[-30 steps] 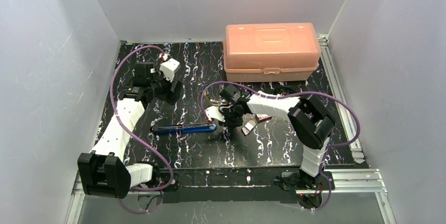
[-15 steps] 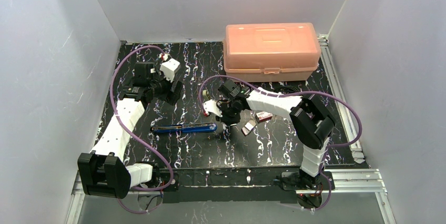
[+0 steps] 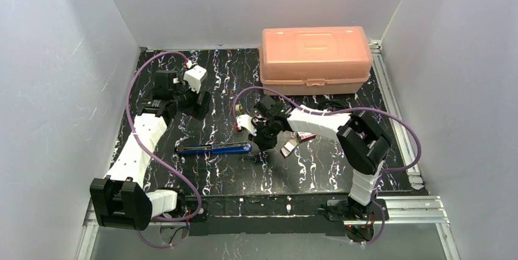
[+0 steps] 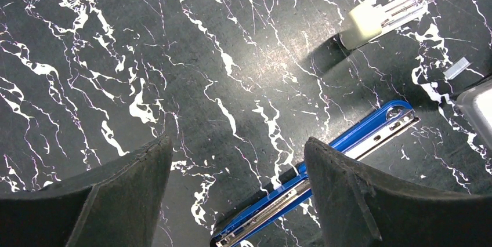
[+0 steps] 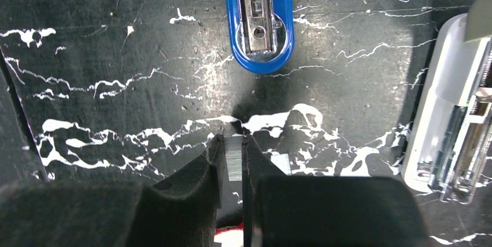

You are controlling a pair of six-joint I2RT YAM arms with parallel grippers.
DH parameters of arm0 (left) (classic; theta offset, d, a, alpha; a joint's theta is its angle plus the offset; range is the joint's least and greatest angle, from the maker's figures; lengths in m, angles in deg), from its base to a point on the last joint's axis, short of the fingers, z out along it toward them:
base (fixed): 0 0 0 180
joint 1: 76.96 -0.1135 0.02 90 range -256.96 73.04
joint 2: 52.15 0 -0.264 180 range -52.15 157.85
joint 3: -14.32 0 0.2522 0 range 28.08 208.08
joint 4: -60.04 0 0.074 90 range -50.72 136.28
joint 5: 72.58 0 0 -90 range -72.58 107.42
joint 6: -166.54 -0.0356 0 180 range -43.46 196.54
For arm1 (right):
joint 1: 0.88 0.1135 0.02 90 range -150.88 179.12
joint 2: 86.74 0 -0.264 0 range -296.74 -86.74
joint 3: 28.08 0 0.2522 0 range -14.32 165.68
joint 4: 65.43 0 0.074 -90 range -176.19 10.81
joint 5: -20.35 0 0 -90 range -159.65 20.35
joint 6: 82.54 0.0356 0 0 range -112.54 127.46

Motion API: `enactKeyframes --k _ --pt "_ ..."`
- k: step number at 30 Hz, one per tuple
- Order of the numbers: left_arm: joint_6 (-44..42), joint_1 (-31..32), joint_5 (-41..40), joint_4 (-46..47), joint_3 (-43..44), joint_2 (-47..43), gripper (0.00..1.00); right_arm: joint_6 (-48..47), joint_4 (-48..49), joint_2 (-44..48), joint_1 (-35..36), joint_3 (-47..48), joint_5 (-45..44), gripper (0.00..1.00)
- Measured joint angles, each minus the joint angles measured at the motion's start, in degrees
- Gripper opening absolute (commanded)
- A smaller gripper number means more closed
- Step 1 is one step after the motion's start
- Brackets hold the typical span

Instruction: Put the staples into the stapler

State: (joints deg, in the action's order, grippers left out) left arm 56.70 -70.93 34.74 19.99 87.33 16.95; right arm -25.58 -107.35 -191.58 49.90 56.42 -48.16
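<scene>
The staples (image 5: 234, 157) are a short silvery strip, pinched by its flat sides between the closed jaws of the right gripper (image 5: 232, 142). It hangs low over the middle of the worktop (image 3: 214, 174), just short of the rounded end of the blue stapler (image 5: 258, 21). The stapler lies opened out flat, roughly parallel to the worktop's near edge, with its metal channel facing up. The left gripper (image 4: 237, 142) hangs on the far side of the stapler with its jaws wide apart, holding nothing.

The strip is probably almost weightless but brittle: staples stuck side by side tend to snap apart if bent or squeezed along their length. Being smooth metal, it could also slip or twist between the pads. The side-on hold looks right, ideally toward the rear of the strip so the leading end is free to enter the channel. Whether the legs point down I cannot tell.

The next move calls for lining the strip up squarely with the channel. The stapler looks light and unrestrained, so a nudge may slide it; the open left gripper could steady it. A pale plastic piece with metal rails (image 5: 441, 137) lies close by and should be avoided.
</scene>
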Motion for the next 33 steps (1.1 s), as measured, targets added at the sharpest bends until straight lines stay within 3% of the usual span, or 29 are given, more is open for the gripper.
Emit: enactKeyframes --k 7,13,16,25,33 --pt "0.5 -0.3 -0.2 -0.3 0.3 0.0 0.82 4.7 3.8 0.0 1.9 -3.3 -2.3 0.23" --pt "0.5 -0.3 -0.2 -0.9 0.3 0.0 0.82 6.6 5.4 0.0 2.6 -3.9 -3.5 0.44" --pt "0.4 -0.3 -0.2 -1.0 0.3 0.0 0.82 6.3 5.7 0.0 2.6 -3.9 -3.8 0.48" --pt "0.3 -0.3 -0.2 -1.2 0.3 0.0 0.82 3.0 5.0 0.7 2.5 -5.1 -4.9 0.49" --pt "0.3 -0.3 -0.2 -1.2 0.3 0.0 0.82 1.3 4.9 2.8 2.5 -7.7 -5.6 0.42"
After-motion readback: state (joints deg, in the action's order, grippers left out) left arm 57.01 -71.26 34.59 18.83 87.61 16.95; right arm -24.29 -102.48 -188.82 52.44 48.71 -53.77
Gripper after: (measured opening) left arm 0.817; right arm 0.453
